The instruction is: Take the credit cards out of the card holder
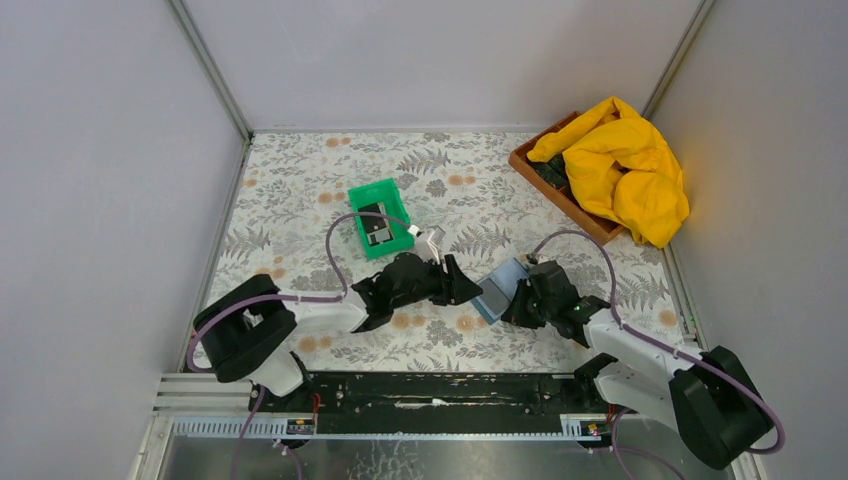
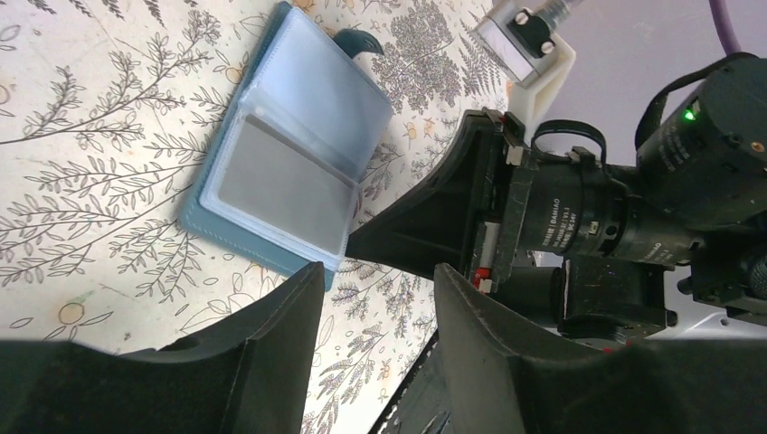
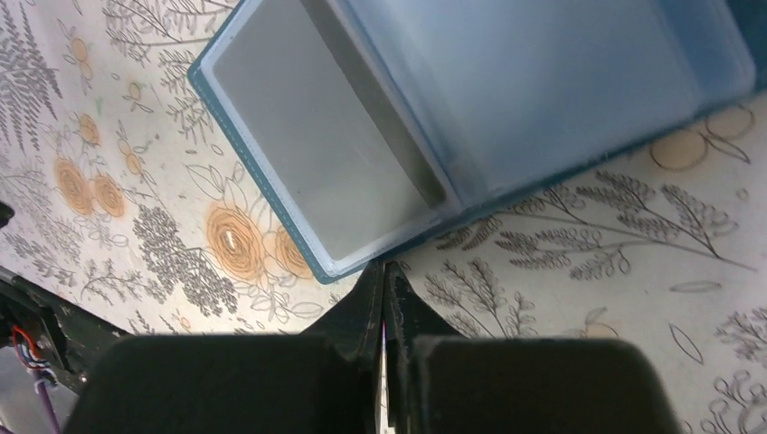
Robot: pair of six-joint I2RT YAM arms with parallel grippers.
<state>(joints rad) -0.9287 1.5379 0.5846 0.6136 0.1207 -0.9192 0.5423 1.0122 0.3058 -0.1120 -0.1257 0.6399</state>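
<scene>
- Right claw: fingers pressed together, tips touching the near edge of the card holder. Nothing shows between them.
- Left claw: fingers spread, hovering just beside the card holder and holding nothing.
- Card holder: lies open like a book on the flowered table, between the two claws, toward 4 o'clock from the table's middle.
- Handling, as a judgement: the card holder looks light and floppy, with slick clear sleeves, so it would likely slide unless one claw pins it. The cards look thin, stiff and smooth. The best hold is on the edge at a sleeve's mouth, drawing straight out.
- Count: two claws and one card holder. One grey card shows in a sleeve.
- What seem to be two dark cards lie in one green tray, at 10 o'clock from the card holder.
</scene>
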